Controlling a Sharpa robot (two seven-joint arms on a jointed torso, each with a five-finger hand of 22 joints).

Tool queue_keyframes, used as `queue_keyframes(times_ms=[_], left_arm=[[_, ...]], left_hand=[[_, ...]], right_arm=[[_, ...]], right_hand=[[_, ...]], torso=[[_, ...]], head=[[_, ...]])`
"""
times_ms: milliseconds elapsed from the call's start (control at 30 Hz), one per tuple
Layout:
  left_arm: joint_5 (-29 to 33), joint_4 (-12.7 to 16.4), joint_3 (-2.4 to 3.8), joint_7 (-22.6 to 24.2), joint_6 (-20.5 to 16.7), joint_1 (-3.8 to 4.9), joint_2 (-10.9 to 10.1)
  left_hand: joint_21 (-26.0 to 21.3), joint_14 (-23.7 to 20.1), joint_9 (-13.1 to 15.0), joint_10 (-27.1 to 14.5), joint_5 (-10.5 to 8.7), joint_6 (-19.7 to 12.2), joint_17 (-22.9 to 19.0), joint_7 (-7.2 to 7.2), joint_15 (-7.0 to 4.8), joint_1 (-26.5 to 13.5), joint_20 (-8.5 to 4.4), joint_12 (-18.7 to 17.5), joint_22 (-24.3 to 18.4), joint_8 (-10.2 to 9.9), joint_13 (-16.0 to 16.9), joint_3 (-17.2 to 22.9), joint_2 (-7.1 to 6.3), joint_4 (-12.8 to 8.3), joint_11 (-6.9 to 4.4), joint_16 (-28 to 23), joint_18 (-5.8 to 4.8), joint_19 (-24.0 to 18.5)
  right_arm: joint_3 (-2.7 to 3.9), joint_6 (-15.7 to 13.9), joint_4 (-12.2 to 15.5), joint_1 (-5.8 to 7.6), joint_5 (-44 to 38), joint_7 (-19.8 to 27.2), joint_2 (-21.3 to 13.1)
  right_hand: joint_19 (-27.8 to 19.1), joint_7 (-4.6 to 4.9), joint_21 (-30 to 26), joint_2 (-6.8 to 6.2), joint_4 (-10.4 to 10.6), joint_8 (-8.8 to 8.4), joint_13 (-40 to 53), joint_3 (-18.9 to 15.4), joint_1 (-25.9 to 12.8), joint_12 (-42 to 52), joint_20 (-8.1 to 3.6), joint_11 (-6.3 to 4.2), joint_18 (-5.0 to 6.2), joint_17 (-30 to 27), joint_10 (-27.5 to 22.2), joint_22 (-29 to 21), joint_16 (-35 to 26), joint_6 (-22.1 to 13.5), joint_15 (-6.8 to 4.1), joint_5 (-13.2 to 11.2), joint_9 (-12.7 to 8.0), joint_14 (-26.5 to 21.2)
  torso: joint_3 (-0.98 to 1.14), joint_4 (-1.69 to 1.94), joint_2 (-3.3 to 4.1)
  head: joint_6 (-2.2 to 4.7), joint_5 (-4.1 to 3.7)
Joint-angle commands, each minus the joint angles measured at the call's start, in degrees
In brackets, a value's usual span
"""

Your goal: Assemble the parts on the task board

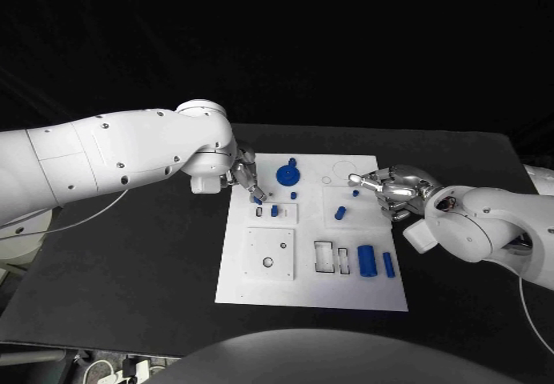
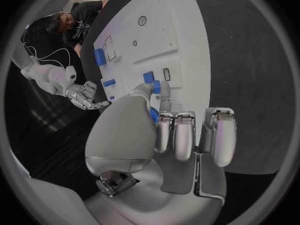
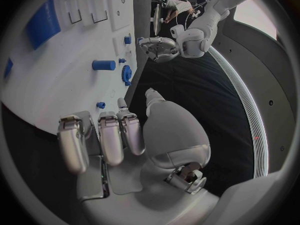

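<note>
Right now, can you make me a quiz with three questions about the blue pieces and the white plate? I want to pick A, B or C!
1. Where is the round blue part?
A. On the far end of the task board
B. On the black table, off the board
C. At the board's near edge

2. What colour is the task board?
A. Yellow
B. White
C. Red

3. How is the blue cylinder placed?
A. Standing upright in a hole
B. Hanging in the air
C. Lying on its side on the board

Answers: 1 A, since it sits near the board's far edge. 2 B, since the plate is plainly white. 3 C, since its long side rests on the board.
</note>
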Motion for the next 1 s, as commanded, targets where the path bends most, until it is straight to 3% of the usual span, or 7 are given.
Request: queue_keyframes(times_ms=[33, 1000], left_arm=[[-3.4, -0.1, -0.02, -8.3, 2.2, -0.30, 0.2], [-5.9, 0.3, -0.07, -8.6, 0.4, -2.39, 0.1]], left_hand=[[0.1, 6.0, 0.1, 6.1, -0.31, 0.1, 15.1, -0.65, -0.54, -0.3, -0.35, 0.1, 15.1, 0.3, 15.1, -0.2, 0.10, 0.0, -0.48, 0.1, -0.43, 5.8], [0.1, 6.0, 0.8, 6.1, -0.97, -0.1, 15.1, -0.64, -0.70, 0.0, -0.32, 0.1, 15.1, 0.5, 15.1, 0.3, 0.72, 0.1, -0.54, 0.1, -0.43, 5.8]], right_arm=[[-0.01, 0.5, 0.2, -0.05, -0.5, 0.1, 0.0], [-0.01, 0.8, -0.2, -0.07, -0.5, -0.1, 0.4]], right_hand=[[6.0, 0.29, 0.3, 0.31, -0.2, -0.39, 15.1, -0.3, 0.3, 0.2, -0.07, 0.25, -0.81, 15.1, 6.0, 15.1, 0.2, 0.0, 0.24, 0.4, -0.1, 5.9], [6.0, 0.36, 0.3, 0.38, -0.3, -0.42, 15.1, -0.3, 0.5, 0.2, 0.02, 0.35, -0.81, 15.1, 6.0, 15.1, 0.2, 0.1, 0.35, 0.5, -0.1, 5.9]], torso=[[0.00, 0.06, 0.00], [0.03, 0.00, -0.04]], head=[[0.00, 0.04], [0.00, 0.85]])
